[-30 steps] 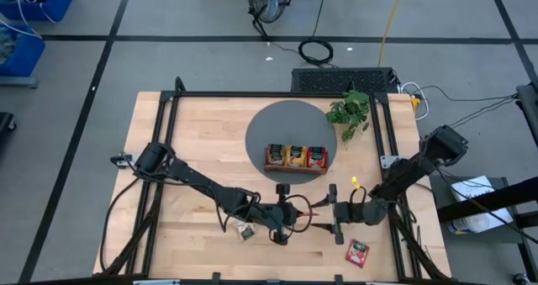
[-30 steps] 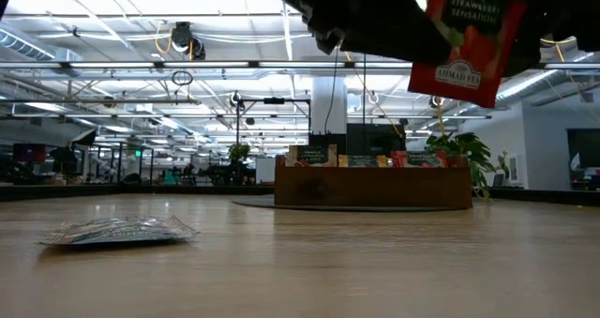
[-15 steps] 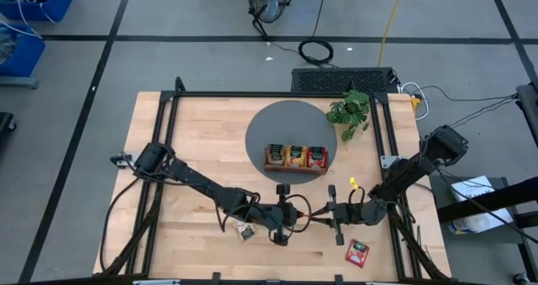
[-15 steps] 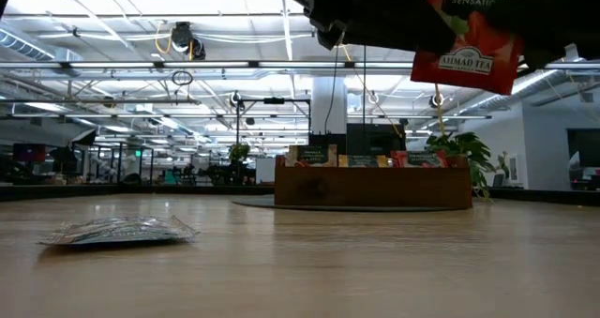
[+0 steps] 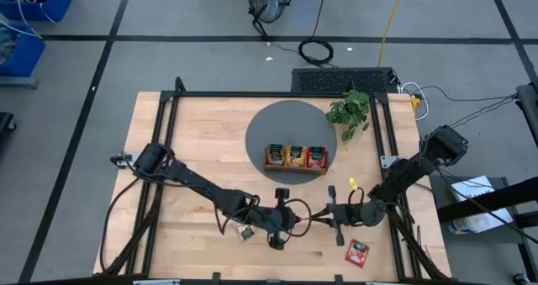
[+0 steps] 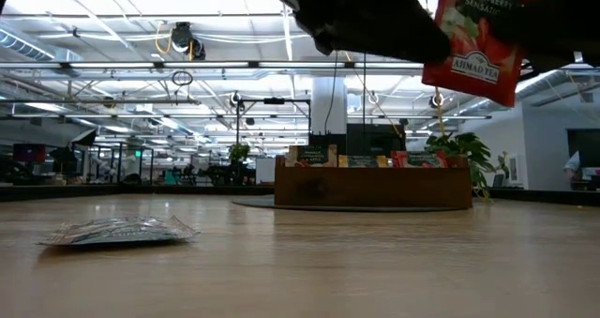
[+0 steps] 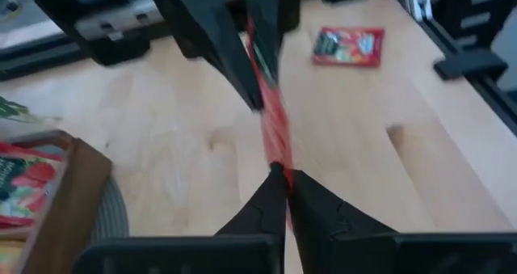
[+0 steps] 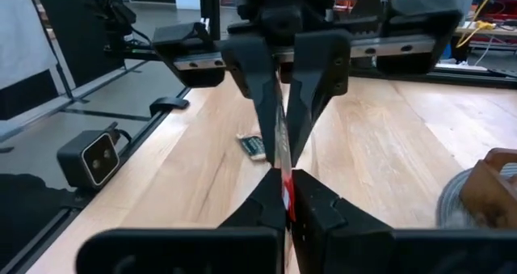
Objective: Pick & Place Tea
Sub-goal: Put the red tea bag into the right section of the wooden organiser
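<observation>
Since a second ago: right gripper (image 5: pixel 329 218) has gone from wide apart to clamped on the red sachet (image 6: pixel 475 38), which the left gripper (image 5: pixel 296 221) also pinches. Sachet has tipped slightly in the low view; the arms have barely shifted in the high view.

Now: handover mid-air over the table's near middle (image 5: pixel 197 163). Both wrist views show the two finger pairs nose to nose with the sachet edge-on between them, each pair closed on an opposite edge. Left looks a hair looser than a moment back; I'd read that as the start of its release, but it is not off yet.

Key relation: sachet's long axis runs roughly up and down, across the line between the two grippers, face vertical. The tray (image 5: pixel 296 159) on the dark round mat (image 5: pixel 269 125) lies beyond the pair, toward the plant (image 5: pixel 350 110). Once left lets go, right has to carry the sachet that way; neither arm is clearly nearer.

Other tea: one red sachet (image 5: pixel 357 251) flat by the near edge on the right side, one pale sachet (image 5: pixel 246 232) flat just beside the left arm.

Hard to tell: which tray compartment has room, the sachet itself in the high view (hidden by the fingers), and how deep either grip bites.
</observation>
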Available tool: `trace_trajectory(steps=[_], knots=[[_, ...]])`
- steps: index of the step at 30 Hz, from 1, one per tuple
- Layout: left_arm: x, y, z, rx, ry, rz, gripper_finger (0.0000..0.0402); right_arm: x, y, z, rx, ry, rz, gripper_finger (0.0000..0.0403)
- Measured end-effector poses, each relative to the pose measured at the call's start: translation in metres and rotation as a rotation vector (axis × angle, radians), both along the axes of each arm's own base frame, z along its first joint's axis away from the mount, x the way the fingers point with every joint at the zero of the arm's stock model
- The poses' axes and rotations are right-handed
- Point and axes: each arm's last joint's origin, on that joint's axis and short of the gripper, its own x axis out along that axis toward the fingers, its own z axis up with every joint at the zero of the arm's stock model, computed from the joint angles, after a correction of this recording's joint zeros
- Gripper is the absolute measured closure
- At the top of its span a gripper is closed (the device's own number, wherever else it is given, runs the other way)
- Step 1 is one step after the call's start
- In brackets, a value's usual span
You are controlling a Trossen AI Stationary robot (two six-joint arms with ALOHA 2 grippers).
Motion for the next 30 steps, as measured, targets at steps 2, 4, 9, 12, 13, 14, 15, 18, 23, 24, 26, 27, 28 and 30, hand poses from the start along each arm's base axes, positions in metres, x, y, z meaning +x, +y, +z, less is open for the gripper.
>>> trace_trajectory(steps=[2, 4, 9, 12, 13, 14, 15, 18, 23, 24, 26, 27, 28, 30], knots=[[-0.002, -0.001, -0.002, 0.009, 0.021, -0.004, 0.0373, 0.0, 0.0, 0.0, -0.003, 0.003, 0.0, 0.0402], [-0.003, 0.0, -0.003, 0.015, 0.037, -0.005, 0.0367, 0.0, 0.0, -0.001, -0.006, 0.006, 0.0, 0.0402], [-0.01, 0.003, 0.002, 0.02, 0.099, 0.01, 0.0361, 0.0, 0.0, -0.003, -0.004, 0.023, -0.004, 0.0402], [-0.013, 0.004, 0.001, 0.017, 0.136, 0.023, 0.036, 0.0, 0.0, -0.002, 0.002, 0.023, -0.005, 0.0402], [-0.014, 0.003, 0.001, 0.019, 0.14, 0.021, 0.036, -0.001, 0.0, -0.002, 0.003, 0.022, -0.005, 0.0402], [-0.014, 0.002, 0.001, 0.023, 0.137, 0.019, 0.036, 0.0, 0.0, -0.002, 0.005, 0.021, -0.004, 0.0402], [-0.014, 0.0, 0.001, 0.034, 0.128, 0.012, 0.036, 0.0, 0.0, -0.002, 0.006, 0.02, -0.004, 0.0402], [-0.015, -0.004, 0.003, 0.081, 0.104, 0.001, 0.036, 0.0, 0.0, -0.002, 0.006, 0.02, -0.004, 0.0403], [-0.017, -0.006, 0.002, 0.099, 0.114, -0.002, 0.036, 0.0, 0.0, -0.002, 0.006, 0.019, -0.003, 0.0403], [-0.017, -0.005, 0.002, 0.099, 0.113, -0.001, 0.036, 0.0, 0.0, -0.002, 0.006, 0.02, -0.003, 0.0403], [-0.017, -0.005, 0.002, 0.1, 0.114, 0.001, 0.036, 0.0, 0.0, -0.002, 0.006, 0.02, -0.003, 0.0403], [-0.016, -0.004, 0.002, 0.099, 0.112, 0.004, 0.036, 0.0, 0.0, -0.002, 0.007, 0.019, -0.003, 0.0403], [-0.016, -0.004, 0.003, 0.097, 0.108, 0.004, 0.036, 0.0, 0.0, -0.002, 0.008, 0.018, -0.003, 0.0403], [-0.015, -0.003, 0.003, 0.094, 0.102, 0.007, 0.036, 0.0, 0.0, -0.002, 0.008, 0.017, -0.003, 0.0403]])
